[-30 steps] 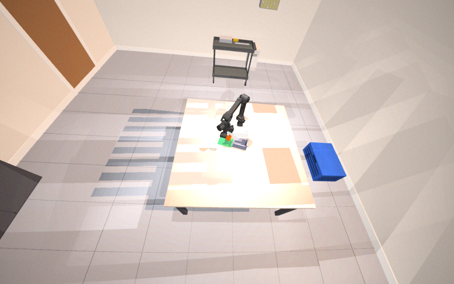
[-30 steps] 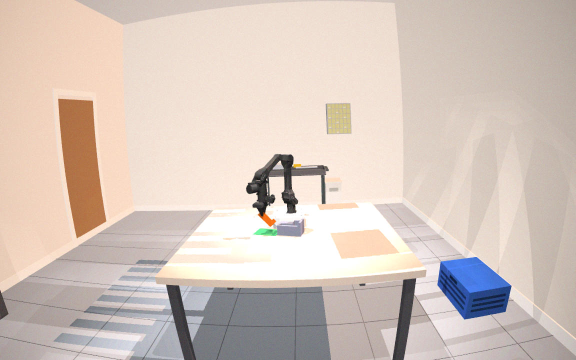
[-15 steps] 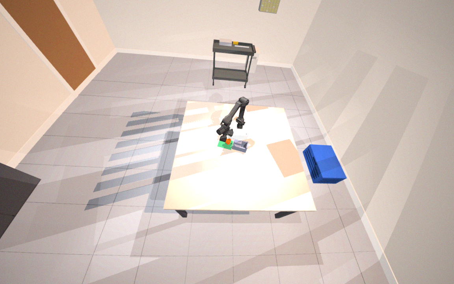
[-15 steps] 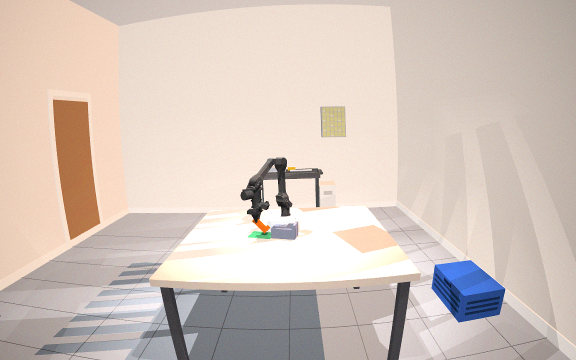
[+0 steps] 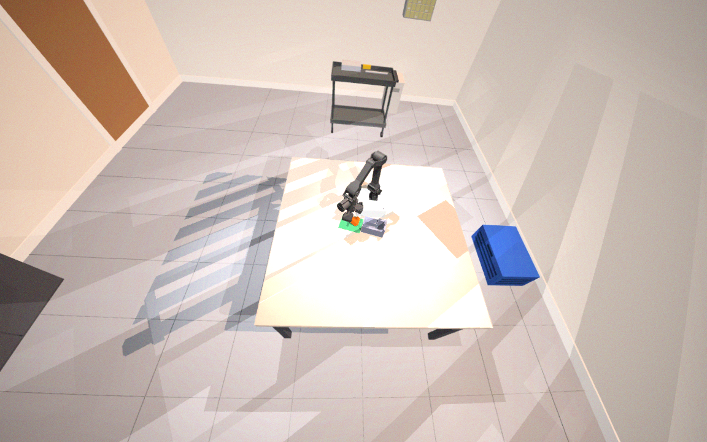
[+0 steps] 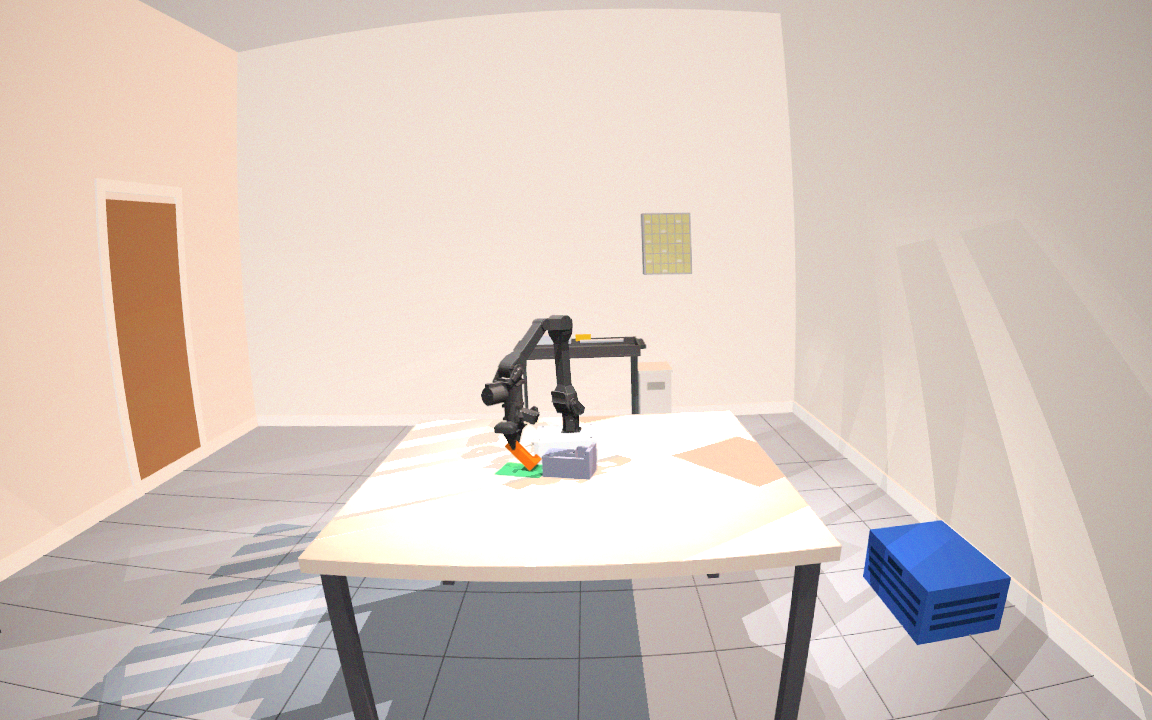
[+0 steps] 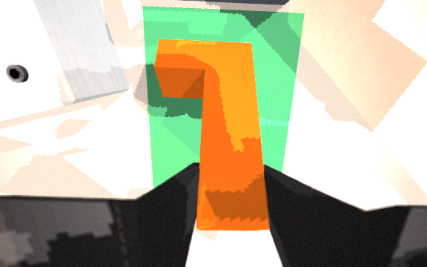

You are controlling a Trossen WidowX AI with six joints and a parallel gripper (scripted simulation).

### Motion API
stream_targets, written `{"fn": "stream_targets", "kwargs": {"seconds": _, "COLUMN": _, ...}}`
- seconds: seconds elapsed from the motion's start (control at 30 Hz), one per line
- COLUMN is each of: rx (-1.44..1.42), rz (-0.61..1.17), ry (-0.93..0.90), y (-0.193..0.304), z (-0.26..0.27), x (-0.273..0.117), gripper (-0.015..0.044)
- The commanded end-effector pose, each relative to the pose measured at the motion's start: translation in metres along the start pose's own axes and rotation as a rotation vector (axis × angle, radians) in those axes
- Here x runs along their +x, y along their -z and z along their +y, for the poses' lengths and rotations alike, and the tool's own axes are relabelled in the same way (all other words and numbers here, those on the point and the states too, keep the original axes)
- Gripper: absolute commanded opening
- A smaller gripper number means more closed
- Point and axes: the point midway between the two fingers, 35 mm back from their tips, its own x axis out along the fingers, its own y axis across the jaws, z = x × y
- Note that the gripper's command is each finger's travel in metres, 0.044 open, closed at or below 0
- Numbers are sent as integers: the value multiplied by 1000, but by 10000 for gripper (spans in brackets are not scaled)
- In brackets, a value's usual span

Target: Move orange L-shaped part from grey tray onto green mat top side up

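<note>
Orange and L-shaped, the part [image 7: 230, 122] is clamped at its straight end between the two dark fingers of the end effector [image 7: 232, 208], which is closed on it. From the wrist view the part runs straight out ahead of the end effector, and its short foot juts to the left at the far end. In the exterior view the part hangs tilted [image 6: 523, 455], its gripped end high and its far end low, close over the green mat [image 6: 513, 469]; whether that low end touches the mat cannot be told. The mat lies directly below and ahead of the end effector, and nearly the whole part sits over it in the wrist view, casting a dark shadow on the green under the foot.

Just beside the end effector and the mat stands the grey tray [image 6: 569, 462], on the pale counter [image 6: 580, 528]. In the top view the tray [image 5: 374, 226] adjoins the mat [image 5: 345, 225], with the orange part [image 5: 353, 220] over the mat's near edge, under the arm's wrist.
</note>
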Motion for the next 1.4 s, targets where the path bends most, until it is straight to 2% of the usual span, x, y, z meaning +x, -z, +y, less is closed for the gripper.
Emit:
{"fn": "stream_targets", "kwargs": {"seconds": 0.0, "rx": -4, "rz": -2, "ry": -7, "y": 0, "z": 1, "x": 2, "gripper": 0}}
{"fn": "stream_targets", "kwargs": {"seconds": 0.57, "rx": 0, "rz": -2, "ry": -5, "y": 0, "z": 1, "x": 2, "gripper": 0}}
{"fn": "stream_targets", "kwargs": {"seconds": 0.9, "rx": 0, "rz": -2, "ry": -5, "y": 0, "z": 0, "x": 0, "gripper": 263}}
{"fn": "stream_targets", "kwargs": {"seconds": 1.07, "rx": -2, "rz": -2, "ry": -5, "y": 2, "z": -3, "x": -43, "gripper": 394}}
{"fn": "stream_targets", "kwargs": {"seconds": 1.2, "rx": -4, "rz": -2, "ry": -6, "y": 0, "z": 0, "x": -85, "gripper": 400}}
{"fn": "stream_targets", "kwargs": {"seconds": 1.37, "rx": -4, "rz": -2, "ry": -6, "y": 0, "z": 0, "x": -87, "gripper": 400}}
